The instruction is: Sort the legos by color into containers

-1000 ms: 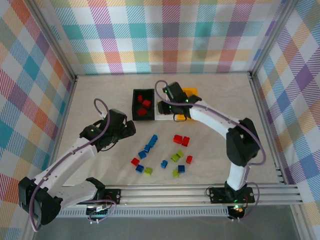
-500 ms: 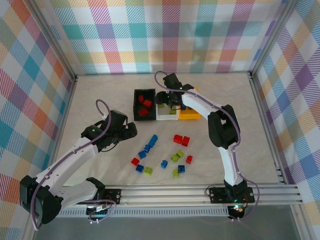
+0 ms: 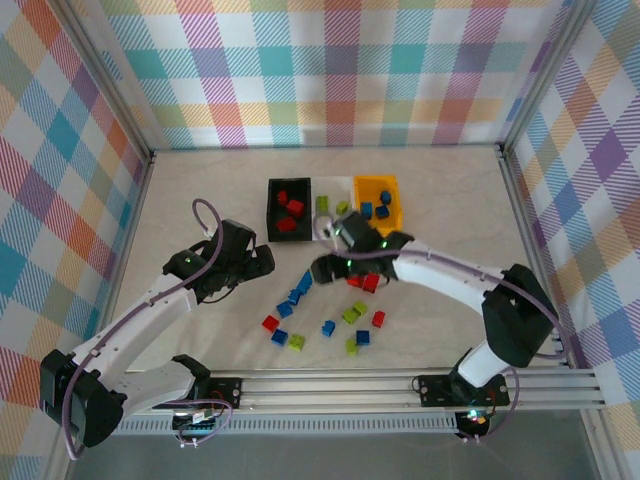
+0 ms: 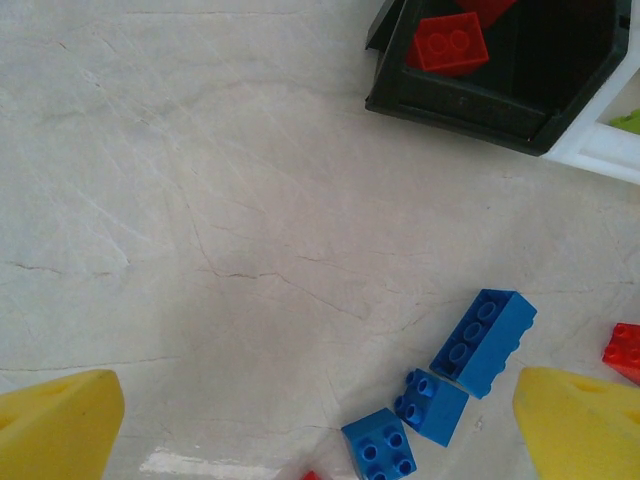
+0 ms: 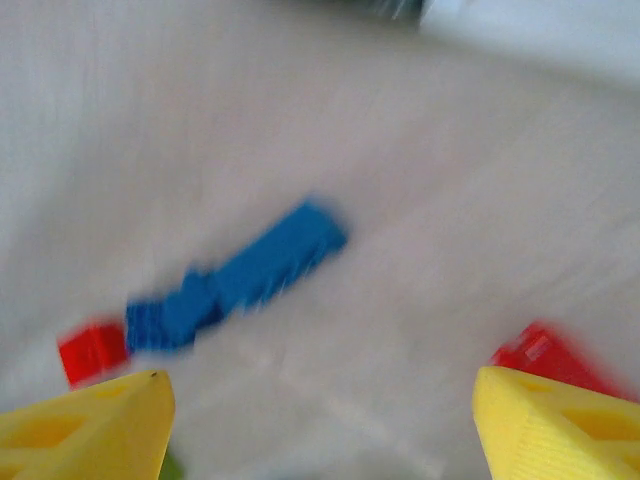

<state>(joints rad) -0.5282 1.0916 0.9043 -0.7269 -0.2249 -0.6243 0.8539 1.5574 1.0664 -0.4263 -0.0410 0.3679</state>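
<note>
Near the arm bases, red, blue and yellow-green legos [image 3: 328, 327] lie loose on the table [image 3: 200, 190]. The long blue brick [image 4: 483, 342] runs diagonally. The left gripper [image 3: 262, 262] and right gripper [image 3: 318, 268] hover low, jaws spread and empty. Beyond stand the black bin [image 3: 270, 210], white bin [image 3: 334, 190] and orange bin [image 3: 378, 181]

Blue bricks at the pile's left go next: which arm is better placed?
Probably right: the right gripper, open, hovers beside the blue bricks; the orange bin holding blues sits on its side.
</note>
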